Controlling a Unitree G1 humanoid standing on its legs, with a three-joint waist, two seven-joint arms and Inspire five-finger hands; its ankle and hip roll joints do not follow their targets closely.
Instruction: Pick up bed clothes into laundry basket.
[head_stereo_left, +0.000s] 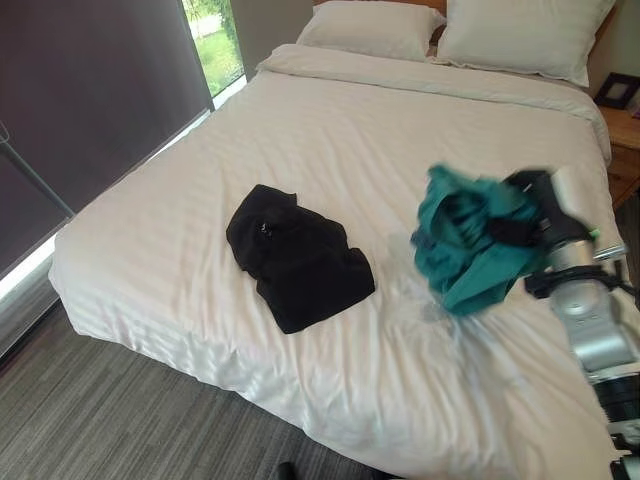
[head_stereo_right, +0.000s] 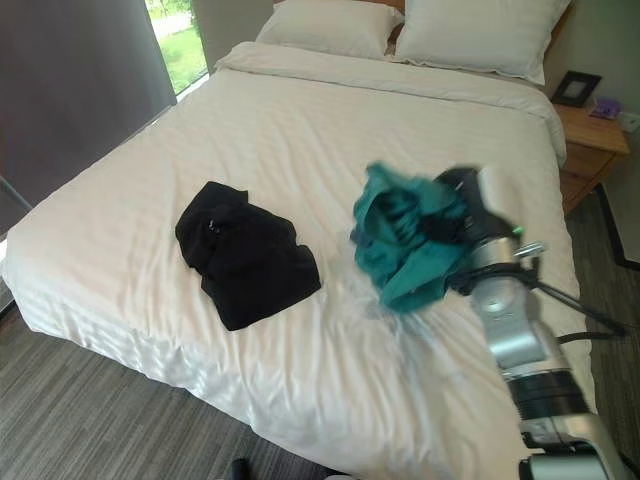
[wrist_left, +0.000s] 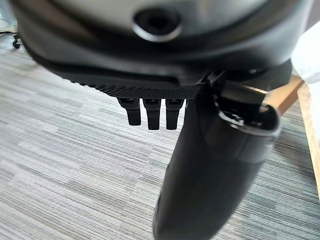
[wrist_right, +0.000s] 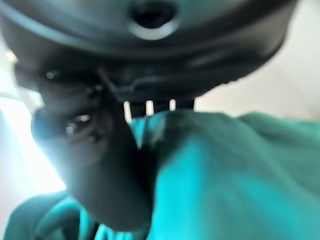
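Nearest lies the grey striped floor (head_stereo_left: 90, 420), running along the foot of the bed (head_stereo_left: 330, 150). The left hand (wrist_left: 210, 165) hangs over that same floor, well away from the clothes, its fingers (wrist_left: 150, 112) spread open with nothing in them; a wooden edge shows just past its thumb.

The bed is spread with a white sheet, smooth but for light creases near the foot. On it, toward the foot and well to the left of the right hand's fingers, lies a black garment (head_stereo_left: 295, 255), crumpled flat on the sheet and touched by nothing.

The right hand (head_stereo_right: 470, 225) is raised over the right half of the bed, and its fingers are clenched round a teal garment (head_stereo_right: 405, 240). The cloth bunches at the fingers and hangs down from them, clear of the sheet or barely above it. In the right wrist view the teal cloth (wrist_right: 225, 175) wraps close against the thumb and palm.

Beyond the fingers the sheet runs up to two white pillows (head_stereo_left: 440, 30) at the head. Right of them stands a wooden nightstand (head_stereo_right: 590, 140) carrying a dark picture frame (head_stereo_right: 575, 88). On the far left a dark blind (head_stereo_left: 90, 90) covers most of the window (head_stereo_left: 215, 45), leaving a strip of green.
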